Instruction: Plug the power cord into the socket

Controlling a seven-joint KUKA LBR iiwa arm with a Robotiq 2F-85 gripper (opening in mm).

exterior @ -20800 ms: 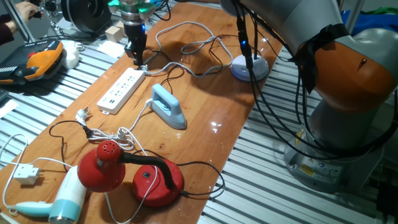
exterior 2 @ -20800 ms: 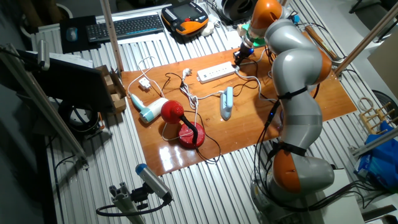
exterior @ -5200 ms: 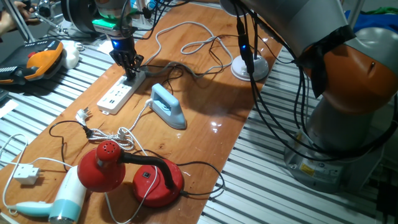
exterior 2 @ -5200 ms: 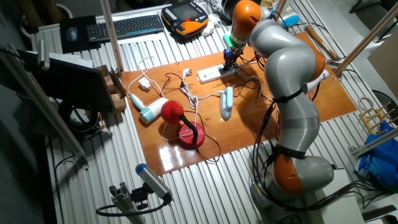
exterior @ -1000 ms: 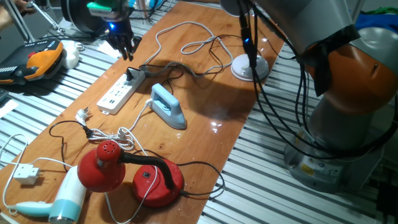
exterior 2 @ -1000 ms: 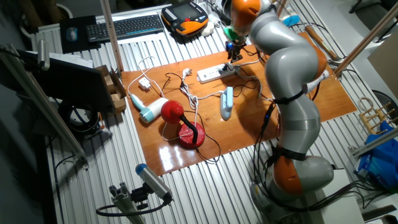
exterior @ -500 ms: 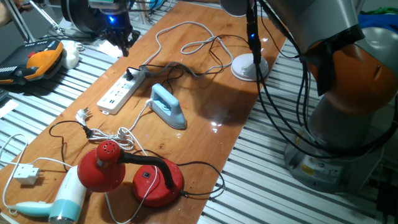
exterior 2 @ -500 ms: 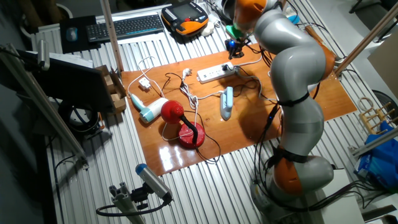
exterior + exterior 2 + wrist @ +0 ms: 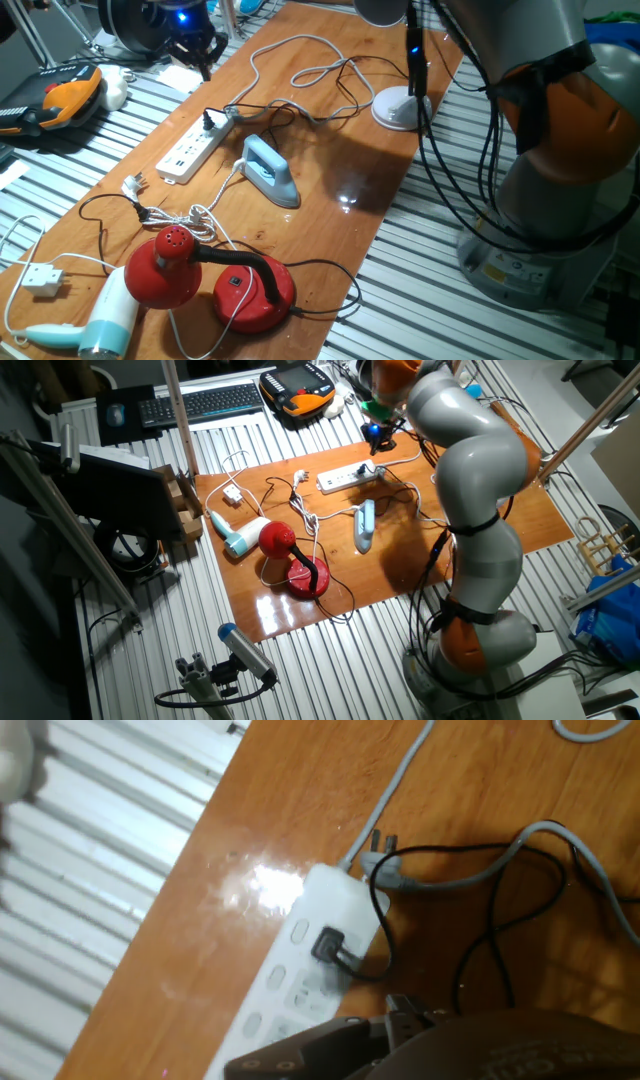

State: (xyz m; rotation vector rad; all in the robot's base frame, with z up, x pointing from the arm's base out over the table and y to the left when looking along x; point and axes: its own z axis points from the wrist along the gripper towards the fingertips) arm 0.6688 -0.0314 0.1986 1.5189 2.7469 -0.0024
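The socket (image 9: 195, 146) is a long white power strip lying on the wooden table. The power cord's small black plug (image 9: 210, 121) sits in the outlet at its far end. In the hand view the plug (image 9: 328, 946) stands in the socket (image 9: 300, 982), and the thin black cord (image 9: 492, 910) loops off to the right. My gripper (image 9: 197, 47) hangs above the table's far edge, apart from the plug, shut and holding nothing. The other fixed view has the gripper (image 9: 375, 432) up behind the socket (image 9: 347, 477). Dark fingers (image 9: 300, 1052) show at the bottom of the hand view.
A light-blue iron (image 9: 268, 171) lies beside the strip. A pale grey cable (image 9: 300, 62) loops at the back near a white round base (image 9: 400, 108). A red lamp (image 9: 200, 276), a hair dryer (image 9: 105, 322) and a small white plug block (image 9: 40, 281) lie at the near end.
The gripper brought the plug to the strip and released it. Over the last second it has lifted up and back toward the far edge, while the plug stays in the outlet.
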